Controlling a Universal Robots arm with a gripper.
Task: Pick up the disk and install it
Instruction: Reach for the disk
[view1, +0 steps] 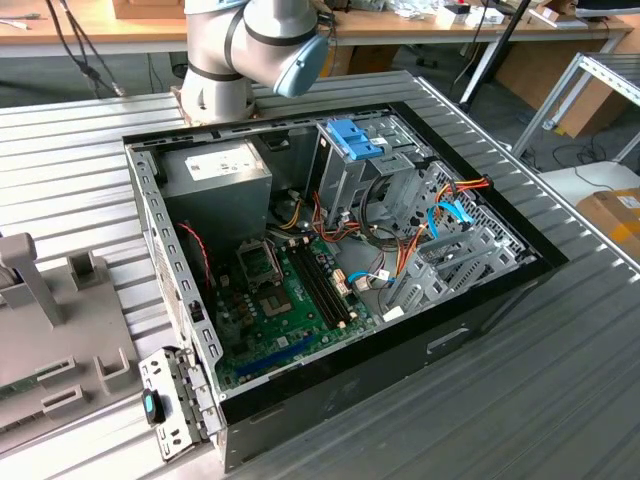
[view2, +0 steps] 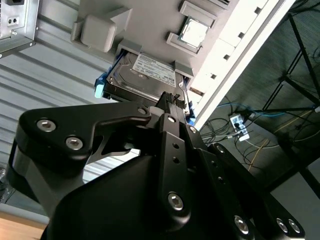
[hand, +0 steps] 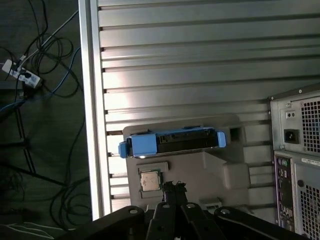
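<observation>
Disk: one, a flat silver-grey metal rectangle with a white label and a blue plastic frame, slotted in one moulded grey holder on the table, well apart from the case; in the first wrist view its blue-framed edge shows. One ribbed aluminium table carries one open black computer case full of boards and cables. One grey arm rises behind the case. One black gripper hangs over the holder, fingertips pressed together on nothing, apart from the disk. One small square processor chip sits in the holder
</observation>
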